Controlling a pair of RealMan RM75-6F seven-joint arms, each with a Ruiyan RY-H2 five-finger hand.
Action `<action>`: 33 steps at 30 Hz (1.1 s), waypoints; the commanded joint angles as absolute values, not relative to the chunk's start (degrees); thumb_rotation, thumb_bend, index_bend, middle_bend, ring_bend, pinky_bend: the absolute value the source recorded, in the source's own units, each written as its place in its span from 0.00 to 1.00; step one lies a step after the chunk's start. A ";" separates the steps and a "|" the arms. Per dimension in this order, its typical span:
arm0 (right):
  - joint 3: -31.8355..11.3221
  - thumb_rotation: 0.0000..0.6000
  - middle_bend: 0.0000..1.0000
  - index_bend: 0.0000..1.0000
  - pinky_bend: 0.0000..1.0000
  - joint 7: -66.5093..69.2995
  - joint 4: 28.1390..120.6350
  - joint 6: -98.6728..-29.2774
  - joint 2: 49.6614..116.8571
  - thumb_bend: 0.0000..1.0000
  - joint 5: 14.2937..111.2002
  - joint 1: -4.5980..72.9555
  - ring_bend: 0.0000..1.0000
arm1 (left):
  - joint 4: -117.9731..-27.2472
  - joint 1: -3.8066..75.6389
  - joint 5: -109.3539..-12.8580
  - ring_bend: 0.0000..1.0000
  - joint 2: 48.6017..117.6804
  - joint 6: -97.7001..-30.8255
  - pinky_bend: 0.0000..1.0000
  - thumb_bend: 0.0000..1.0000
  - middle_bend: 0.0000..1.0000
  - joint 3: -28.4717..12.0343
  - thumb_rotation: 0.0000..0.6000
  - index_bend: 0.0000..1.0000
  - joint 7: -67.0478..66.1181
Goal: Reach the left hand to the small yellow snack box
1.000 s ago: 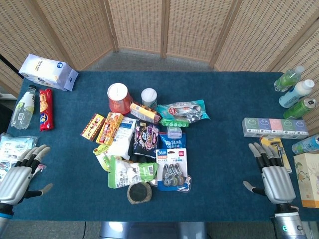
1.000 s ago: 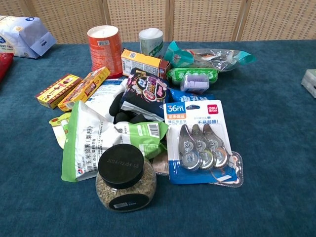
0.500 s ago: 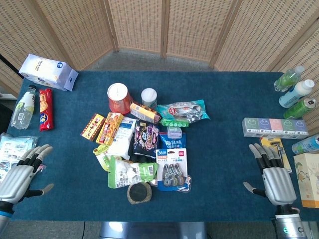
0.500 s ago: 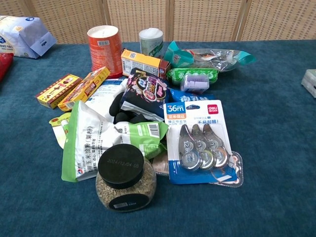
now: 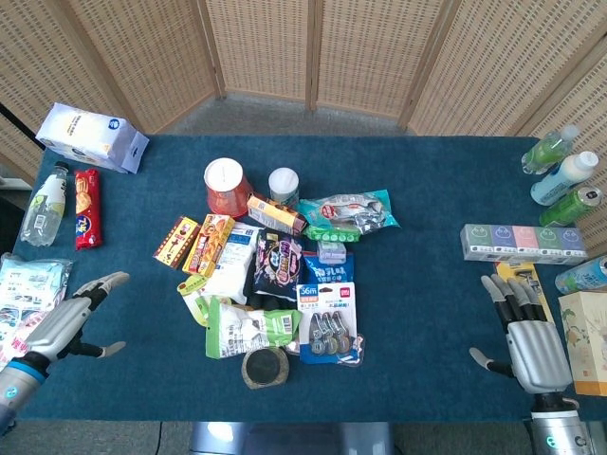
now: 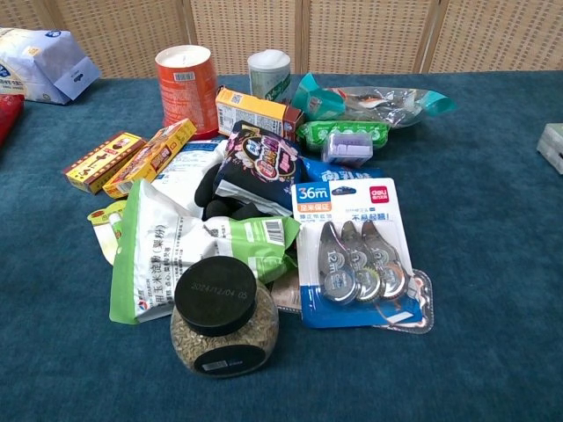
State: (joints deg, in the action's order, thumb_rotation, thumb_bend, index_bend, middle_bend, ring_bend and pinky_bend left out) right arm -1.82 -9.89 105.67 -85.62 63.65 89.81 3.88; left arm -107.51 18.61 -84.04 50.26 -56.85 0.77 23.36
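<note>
Two robot hands low over a blue table, seen from above, with a heap of packets mid-table. Left hand near the front left corner, fingers apart, gripping nothing. Right hand near the front right corner, palm down, fingers spread, likewise gripping nothing. Neither hand visible in the chest view. Small yellow snack box at the left fringe of the heap, well apart from the left hand, with only a stretch of blue cloth between them. Lies flat, printed face up, yellow with dark red panels. Long axis on a diagonal, near end towards the table's front left, far end towards the red canister. Just beside it on the right, running nearly parallel, a larger yellow and red box; whether the two touch cannot be told. Behind both, the canister standing upright, with a white tub to its right. Closer to the front edge, a small green and yellow packet, then a green and white bag and a dark-lidded jar. Further right, a dark snack pack and a blue card of correction tapes. Along the table's left edge, a water bottle, a red biscuit pack and a blue and white bag.
</note>
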 commanded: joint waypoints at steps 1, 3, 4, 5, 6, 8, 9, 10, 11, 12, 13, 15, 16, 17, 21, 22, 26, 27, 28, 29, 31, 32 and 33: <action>-1.76 1.00 0.00 0.00 0.00 -9.81 105.81 -85.97 63.29 0.15 89.85 3.61 0.00 | -104.42 21.81 -82.54 0.09 52.27 -52.76 0.00 0.27 0.03 -0.67 1.00 0.00 27.37; -1.73 1.00 0.00 0.00 0.00 -9.82 105.98 -86.34 63.01 0.15 89.92 3.37 0.00 | -102.80 23.20 -81.94 0.09 53.62 -50.80 0.00 0.27 0.03 -1.23 1.00 0.00 29.31; -1.73 1.00 0.00 0.00 0.00 -9.84 106.05 -86.49 62.91 0.15 89.92 3.27 0.00 | -102.11 23.81 -81.71 0.09 54.21 -49.90 0.00 0.27 0.03 -1.46 1.00 0.00 30.32; -1.70 1.00 0.00 0.00 0.00 -9.85 106.13 -86.61 62.82 0.15 89.92 3.17 0.00 | -101.40 24.42 -81.49 0.09 54.78 -48.99 0.00 0.27 0.03 -1.70 1.00 0.00 31.49; -1.67 1.00 0.00 0.00 0.00 -9.83 106.26 -86.77 62.69 0.15 89.93 3.04 0.00 | -100.36 25.19 -81.29 0.10 55.59 -47.85 0.00 0.27 0.03 -1.99 1.00 0.00 33.22; -1.59 1.00 0.00 0.00 0.00 -9.82 106.45 -86.99 62.51 0.15 89.94 2.83 0.00 | -98.53 26.23 -81.24 0.10 56.81 -46.37 0.00 0.27 0.04 -2.37 1.00 0.00 35.80; -1.51 1.00 0.00 0.00 0.00 -9.79 106.59 -87.17 62.41 0.15 89.96 2.66 0.00 | -97.20 26.81 -81.29 0.10 57.73 -45.64 0.00 0.27 0.04 -2.61 1.00 0.00 37.45; -1.49 1.00 0.00 0.00 0.00 -9.75 106.68 -87.36 62.32 0.15 90.01 2.52 0.00 | -96.25 27.25 -81.42 0.11 58.39 -45.07 0.00 0.27 0.04 -2.72 1.00 0.00 38.67; -1.47 1.00 0.00 0.00 0.00 -9.73 106.77 -87.50 62.24 0.15 89.99 2.41 0.00 | -95.40 27.68 -81.58 0.11 58.99 -44.47 0.00 0.27 0.04 -2.81 1.00 0.00 39.92; -1.47 1.00 0.00 0.00 0.00 -9.74 106.84 -87.69 62.14 0.15 89.93 2.25 0.00 | -94.33 28.26 -81.87 0.11 59.79 -43.77 0.00 0.27 0.04 -2.93 1.00 0.00 41.67; -1.43 1.00 0.00 0.00 0.00 -9.80 106.87 -87.88 62.08 0.15 89.93 2.08 0.00 | -93.64 28.70 -82.16 0.11 60.33 -43.18 0.00 0.27 0.04 -2.98 1.00 0.00 43.12; -1.41 1.00 0.00 0.00 0.00 -9.82 106.97 -88.30 61.89 0.15 89.99 1.79 0.00 | -92.28 29.79 -83.08 0.11 61.38 -41.85 0.00 0.27 0.04 -3.03 1.00 0.00 46.80; -1.40 1.00 0.00 0.00 0.00 -9.79 107.05 -88.48 61.78 0.15 90.07 1.68 0.00 | -91.62 30.24 -83.56 0.11 61.81 -41.38 0.00 0.27 0.04 -3.01 1.00 0.00 48.19; -1.39 1.00 0.00 0.00 0.00 -9.80 107.10 -88.57 61.71 0.15 90.13 1.61 0.00 | -90.98 30.67 -84.04 0.11 62.27 -41.00 0.00 0.27 0.04 -2.97 1.00 0.00 49.49; -1.42 1.00 0.00 0.00 0.00 -9.74 107.22 -89.02 61.50 0.15 90.42 1.34 0.00 | -88.91 32.48 -86.34 0.12 63.90 -39.92 0.00 0.27 0.05 -2.63 1.00 0.00 55.88; -1.43 1.00 0.00 0.00 0.00 -9.64 107.20 -89.10 61.48 0.15 90.47 1.29 0.00 | -88.53 32.82 -86.87 0.12 64.19 -39.83 0.00 0.27 0.05 -2.50 1.00 0.00 57.28; -1.42 1.00 0.00 0.00 0.00 -9.15 107.01 -89.42 61.36 0.15 90.61 1.03 0.00 | -86.74 34.14 -88.77 0.13 65.34 -39.86 0.00 0.27 0.05 -1.81 1.00 0.00 62.59; -1.42 1.00 0.00 0.00 0.00 -8.98 106.94 -89.58 61.29 0.15 90.65 0.92 0.00 | -86.29 34.49 -89.15 0.13 65.70 -39.89 0.00 0.27 0.05 -1.58 1.00 0.00 64.32; -1.42 1.00 0.00 0.00 0.00 -8.91 106.90 -89.71 61.22 0.15 90.68 0.82 0.00 | -85.92 34.76 -89.47 0.13 65.95 -39.89 0.00 0.27 0.05 -1.36 1.00 0.00 65.64; -1.42 1.00 0.00 0.00 0.00 -8.79 106.89 -89.84 61.14 0.15 90.71 0.73 0.00 | -85.46 35.05 -89.86 0.13 66.19 -39.88 0.00 0.27 0.05 -1.10 1.00 0.00 66.85; -1.36 1.00 0.00 0.00 0.00 -8.31 106.95 -90.15 60.95 0.15 90.92 0.51 0.00 | -84.10 35.64 -90.57 0.13 66.92 -40.01 0.00 0.27 0.05 -0.53 1.00 0.00 69.14; -1.33 1.00 0.00 0.00 0.00 -8.06 106.98 -90.28 60.84 0.15 91.02 0.41 0.00 | -83.44 35.89 -90.75 0.13 67.31 -40.01 0.00 0.27 0.05 -0.30 1.00 0.00 69.83; -1.29 1.00 0.00 0.00 0.00 -7.80 106.98 -90.42 60.73 0.15 91.12 0.29 0.00 | -82.60 36.22 -90.90 0.13 67.85 -39.90 0.00 0.27 0.05 0.01 1.00 0.00 70.70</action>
